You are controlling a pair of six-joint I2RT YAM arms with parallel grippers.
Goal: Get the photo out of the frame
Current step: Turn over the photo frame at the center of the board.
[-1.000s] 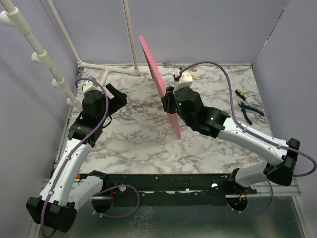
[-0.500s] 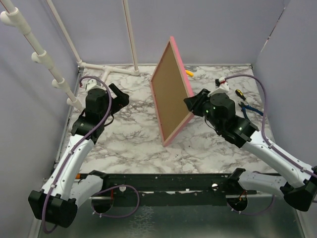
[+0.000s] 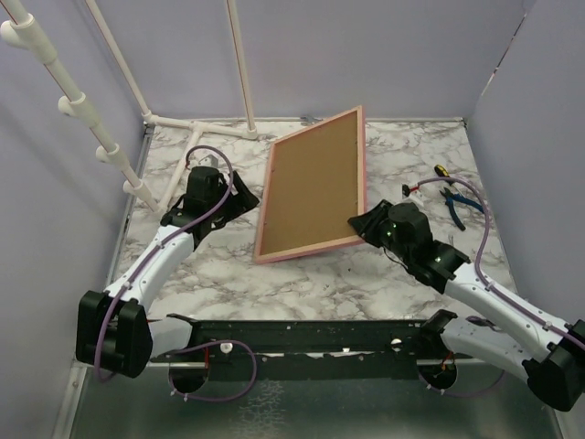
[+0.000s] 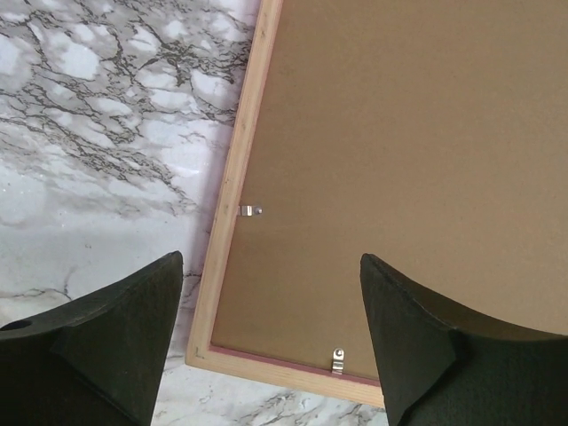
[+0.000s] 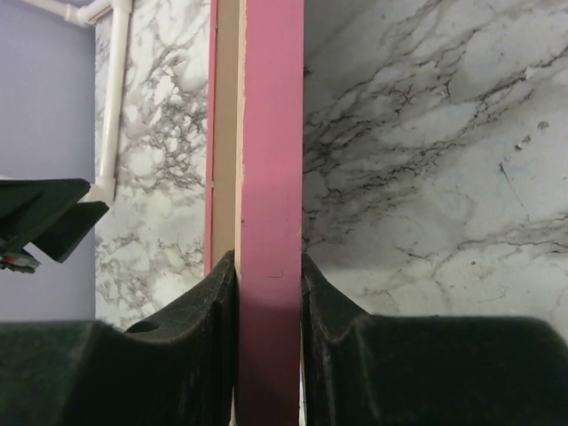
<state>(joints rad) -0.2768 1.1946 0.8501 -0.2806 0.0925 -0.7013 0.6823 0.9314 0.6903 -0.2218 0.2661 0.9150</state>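
the large rectangular picture frame with a thin pink border and brown fibreboard back sat back-upward, slanted across the middle of the white marbled table. the right gripper was pinched narrow on the frame's pink edge at its near right corner. the left gripper stood wide apart, holding nothing, over one corner of the brown back, where two small metal clips showed. blue-handled pliers lay well apart at the right.

Front face of the frame hidden
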